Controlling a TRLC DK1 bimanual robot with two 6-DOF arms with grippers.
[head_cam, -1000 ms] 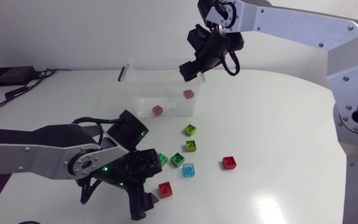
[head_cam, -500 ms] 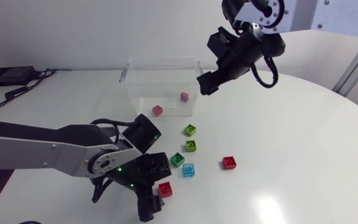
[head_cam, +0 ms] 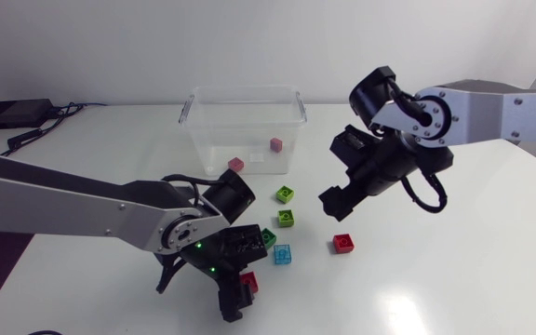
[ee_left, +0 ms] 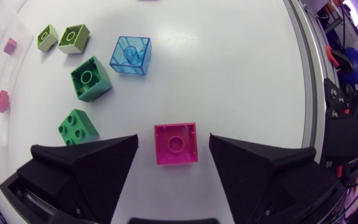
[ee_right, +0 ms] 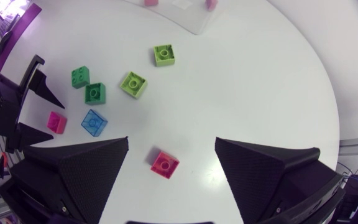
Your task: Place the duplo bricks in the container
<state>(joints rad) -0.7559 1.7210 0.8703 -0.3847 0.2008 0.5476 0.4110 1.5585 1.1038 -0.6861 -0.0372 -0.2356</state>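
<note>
Fingers spread wide, the left end effector (ee_left: 173,139) hangs low at the near side of the worktop (head_cam: 435,279). A magenta brick (ee_left: 176,149) lies flat between its two fingers with a gap on each side, so nothing is gripped. Just beyond lie a green four-stud brick (ee_left: 78,127), a dark green brick (ee_left: 90,78) and a clear blue brick (ee_left: 130,55), close together but apart from one another. Past these sit a lime brick (ee_left: 73,37) and a second lime brick (ee_left: 46,36), near each other. A red brick (head_cam: 343,243) lies alone to the right of this cluster. The right end effector (ee_right: 171,142) hovers above the worktop just beyond that brick. Its fingers stand well apart and empty, and in the right wrist view the brick lies below the gap between them. At the far side stands the clear container (head_cam: 203,130), upright, with two small pink bricks on its floor, one (head_cam: 236,165) nearer and one (head_cam: 275,144) further back.
</note>
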